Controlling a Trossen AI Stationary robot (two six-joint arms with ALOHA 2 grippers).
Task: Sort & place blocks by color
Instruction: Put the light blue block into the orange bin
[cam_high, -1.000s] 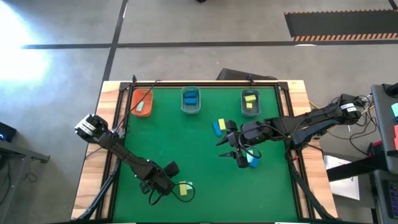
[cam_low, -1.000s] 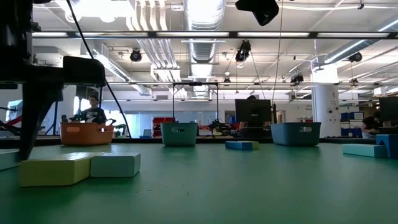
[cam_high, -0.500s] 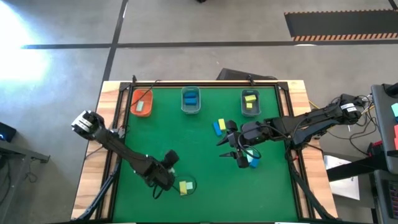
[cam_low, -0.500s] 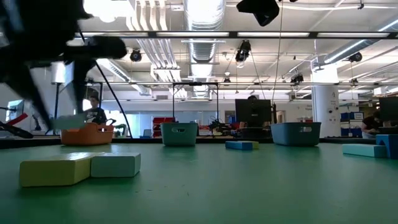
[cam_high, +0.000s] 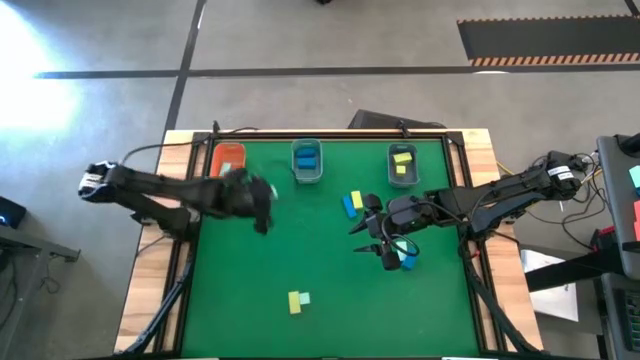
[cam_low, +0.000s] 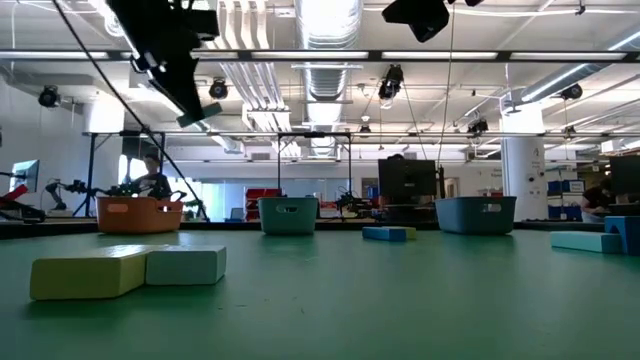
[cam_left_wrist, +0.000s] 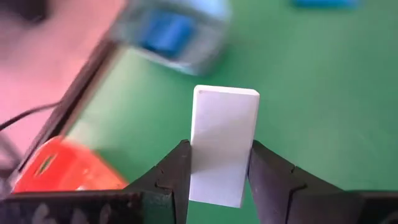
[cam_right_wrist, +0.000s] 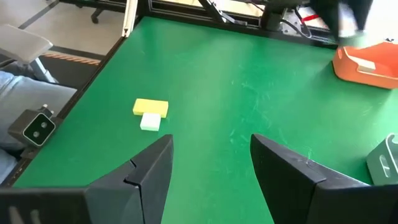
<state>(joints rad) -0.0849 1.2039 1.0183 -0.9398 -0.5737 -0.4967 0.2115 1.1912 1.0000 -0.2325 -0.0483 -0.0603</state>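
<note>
My left gripper (cam_high: 258, 210) is raised over the table's left half, short of the orange bin (cam_high: 228, 163), and is shut on a pale mint block (cam_left_wrist: 224, 137). In the low view it hangs high (cam_low: 190, 90). A yellow block (cam_high: 294, 301) and a mint block (cam_high: 304, 298) lie flat side by side near the near edge. A blue and a yellow block (cam_high: 352, 203) lie right of centre. My right gripper (cam_high: 372, 245) stays open and raised beside a blue block (cam_high: 406, 259). My left gripper pinches the mint block between its two fingers (cam_left_wrist: 177, 174), which sit on the long sides of the block's rear half (cam_left_wrist: 208, 177). The free end (cam_left_wrist: 225, 93) sticks out past the fingertips. The block is lifted clear and tilted in the low view (cam_low: 200, 114).
Three bins stand along the far edge: the orange one holding a mint block, a clear one (cam_high: 307, 160) holding blue blocks, and a grey one (cam_high: 402, 165) holding yellow blocks. The green mat has open room in the middle. Wooden table edges frame it.
My left gripper has risen from beside the yellow and mint pair at the near edge. It has swung toward the far left, toward the orange bin, carrying a mint block lifted clear. The pair stays where it was.
</note>
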